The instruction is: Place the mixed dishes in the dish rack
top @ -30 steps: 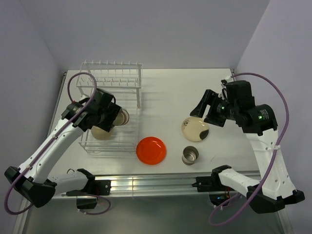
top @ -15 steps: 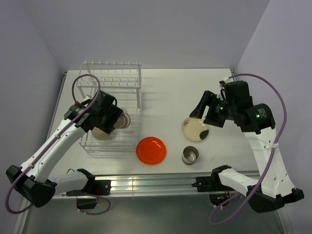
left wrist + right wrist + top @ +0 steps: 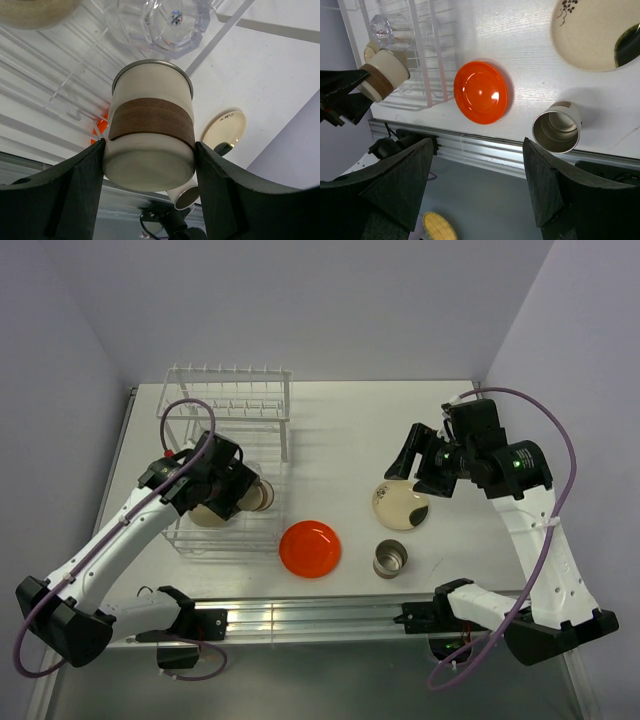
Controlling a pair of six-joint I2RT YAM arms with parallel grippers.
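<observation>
Dish rack (image 3: 228, 418): stands on the left side of the counter (image 3: 340, 430), prong row at the far end.
Already loaded: white-beige bowl (image 3: 203, 515) and clear glass (image 3: 160, 20), both inside the basket base.
In hand: a steel-rimmed cup with a brown band (image 3: 150, 112), tipped on its side over the right part of the basket. Contact with the wires cannot be told.
Left hand (image 3: 150, 147): fingers pressed against both sides of the banded cup, part-way open to its width.
Right hand (image 3: 476, 141): spread wide and holding nothing, hovering over the cream plate (image 3: 400, 505).
Left to load: orange-red plate (image 3: 310, 548), cream plate and second steel cup (image 3: 391, 559) – all lying on the counter right of the rack, apart from one another.
Prong row: no plate stands in it.
Progress, as judged: two of six pieces are placed and a third is at the point of placing, so roughly half of the load is outstanding – both plates included.
</observation>
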